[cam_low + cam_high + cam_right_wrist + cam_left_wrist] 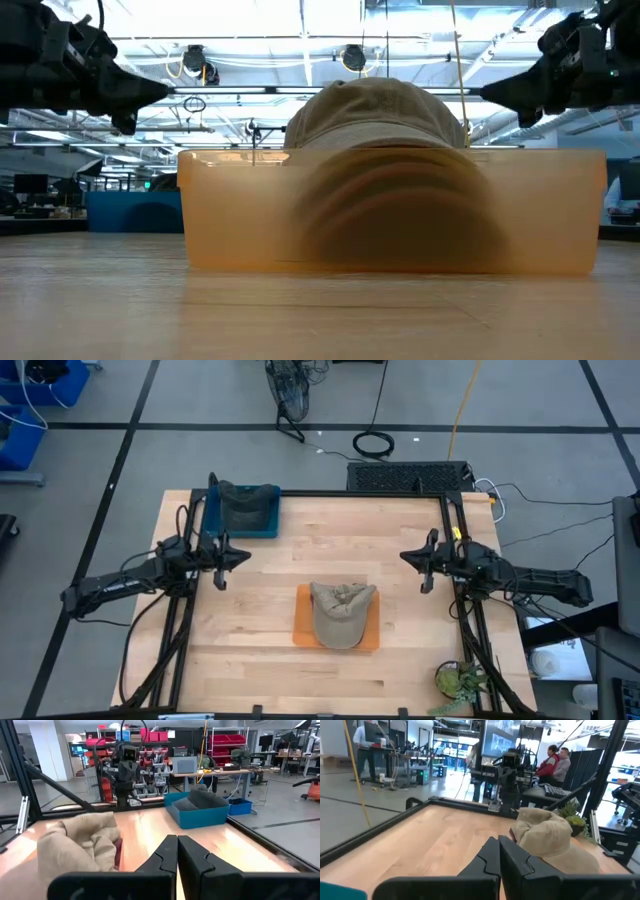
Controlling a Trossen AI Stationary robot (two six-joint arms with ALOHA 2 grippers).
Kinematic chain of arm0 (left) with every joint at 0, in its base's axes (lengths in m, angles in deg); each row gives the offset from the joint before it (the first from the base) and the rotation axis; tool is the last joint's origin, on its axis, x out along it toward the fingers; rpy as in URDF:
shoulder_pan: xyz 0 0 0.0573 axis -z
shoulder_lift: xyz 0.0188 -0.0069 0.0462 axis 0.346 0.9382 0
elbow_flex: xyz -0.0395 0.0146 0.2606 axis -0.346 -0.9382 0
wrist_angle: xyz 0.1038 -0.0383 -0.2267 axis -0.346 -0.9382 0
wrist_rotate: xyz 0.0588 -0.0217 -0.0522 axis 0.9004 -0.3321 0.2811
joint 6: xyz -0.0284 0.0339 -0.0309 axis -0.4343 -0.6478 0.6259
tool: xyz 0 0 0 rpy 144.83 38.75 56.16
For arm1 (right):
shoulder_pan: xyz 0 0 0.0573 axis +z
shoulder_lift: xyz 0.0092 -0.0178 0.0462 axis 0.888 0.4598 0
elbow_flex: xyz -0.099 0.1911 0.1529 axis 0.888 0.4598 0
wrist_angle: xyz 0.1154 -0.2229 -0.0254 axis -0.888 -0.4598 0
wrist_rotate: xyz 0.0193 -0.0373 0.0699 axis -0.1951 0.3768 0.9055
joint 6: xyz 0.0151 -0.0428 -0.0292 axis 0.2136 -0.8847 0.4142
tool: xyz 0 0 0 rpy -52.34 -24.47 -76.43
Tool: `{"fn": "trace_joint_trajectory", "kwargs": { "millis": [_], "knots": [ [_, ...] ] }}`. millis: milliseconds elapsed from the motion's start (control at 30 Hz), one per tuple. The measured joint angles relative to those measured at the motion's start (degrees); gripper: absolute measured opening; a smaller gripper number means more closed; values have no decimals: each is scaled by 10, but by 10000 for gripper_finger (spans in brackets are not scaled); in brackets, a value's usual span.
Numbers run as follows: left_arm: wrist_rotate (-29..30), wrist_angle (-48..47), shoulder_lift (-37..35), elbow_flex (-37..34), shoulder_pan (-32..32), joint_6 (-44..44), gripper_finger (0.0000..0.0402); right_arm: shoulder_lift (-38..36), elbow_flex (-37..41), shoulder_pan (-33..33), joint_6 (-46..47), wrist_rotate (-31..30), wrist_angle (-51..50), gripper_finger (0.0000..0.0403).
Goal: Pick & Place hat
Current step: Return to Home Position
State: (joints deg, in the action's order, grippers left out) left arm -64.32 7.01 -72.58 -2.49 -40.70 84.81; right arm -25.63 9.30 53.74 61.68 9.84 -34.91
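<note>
A tan cap (pixel 341 612) lies in an orange tray (pixel 303 632) near the table's middle, toward the near edge; its crown rises above the tray's wall in the low view (pixel 375 115). A dark hat (pixel 243 503) rests in a blue bin (pixel 240 525) at the far left. My left gripper (pixel 243 557) is shut and empty above the table's left side, left of the cap (pixel 545 837). My right gripper (pixel 405 556) is shut and empty above the right side, right of the cap (pixel 82 845).
A small potted plant (pixel 458 682) stands at the near right corner. A black frame (pixel 360 493) runs along the table's far edge and sides. People stand in the room beyond the table (pixel 555 762).
</note>
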Motion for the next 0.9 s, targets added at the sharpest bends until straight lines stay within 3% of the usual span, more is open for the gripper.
{"fn": "trace_joint_trajectory", "kwargs": {
  "millis": [233, 333, 500, 900],
  "knots": [
    [0, 4, 2, 0, 14, -1, 3, -2, 52, -1, -25, -20, 59, 0],
    [0, 3, 1, 0, 20, 0, 3, 0, 53, -1, -31, -50, 52, 0],
    [1, 8, 1, 0, 33, 2, 3, 0, 52, -1, -36, -49, 59, 0],
    [60, 7, 1, 0, 87, -2, 3, 0, 53, -1, -36, -50, 50, 0]
  ]
}}
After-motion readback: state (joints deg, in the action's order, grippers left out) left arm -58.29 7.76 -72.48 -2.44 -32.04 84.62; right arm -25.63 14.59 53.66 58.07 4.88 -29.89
